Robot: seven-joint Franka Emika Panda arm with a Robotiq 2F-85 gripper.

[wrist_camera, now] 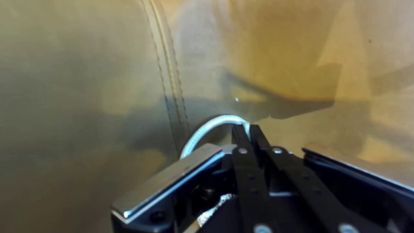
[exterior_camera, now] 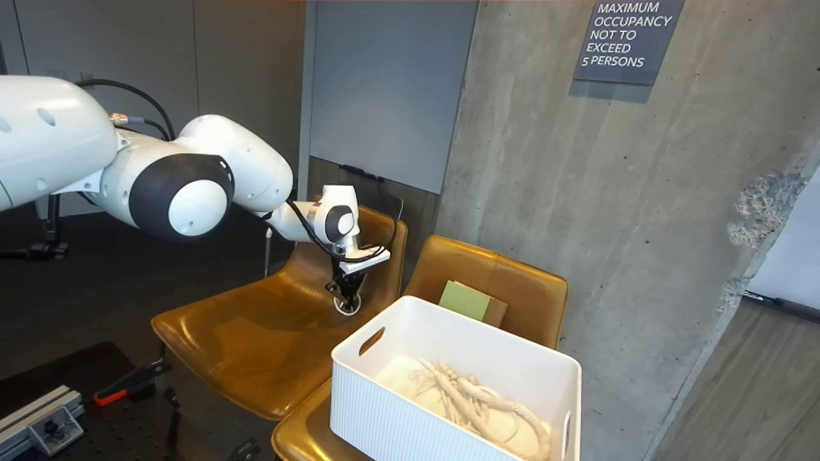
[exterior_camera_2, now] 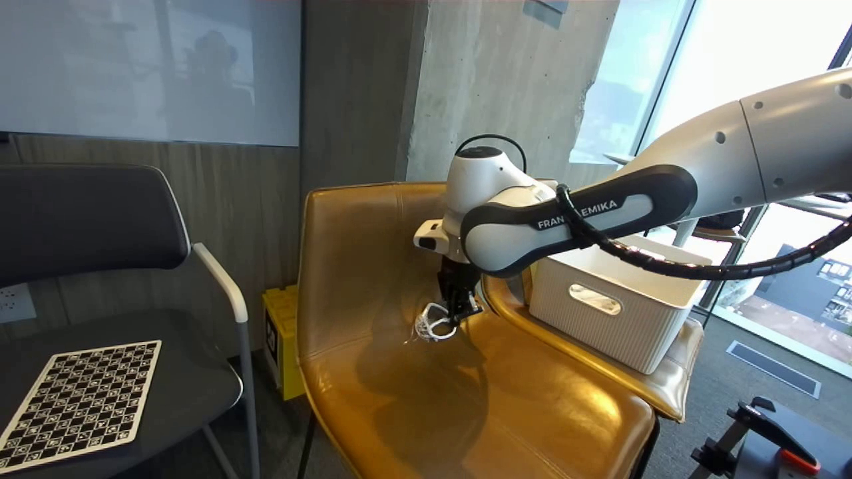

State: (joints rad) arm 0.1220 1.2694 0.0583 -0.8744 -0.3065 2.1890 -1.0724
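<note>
A white cord (wrist_camera: 226,119) curves in a loop to the tips of my gripper (wrist_camera: 247,127), which is shut on it in the wrist view. One end of the loop runs between the two black fingers (wrist_camera: 239,132); the jaws nearly meet. In both exterior views the gripper (exterior_camera_2: 455,318) points down, low over the brown leather chair (exterior_camera_2: 532,399) near its backrest. The bundled white cord (exterior_camera_2: 424,326) hangs at or just above the seat; whether it touches the leather I cannot tell. Behind the gripper parts, the rest of the cord is hidden.
A white ribbed bin (exterior_camera: 384,403) holding beige rope (exterior_camera: 474,397) stands on a second brown chair (exterior_camera: 532,282) beside this one. Behind it lean green and brown flat things (exterior_camera: 464,299). A grey chair (exterior_camera_2: 133,372) bears a patterned board (exterior_camera_2: 86,392); a yellow box (exterior_camera_2: 283,346) is nearby.
</note>
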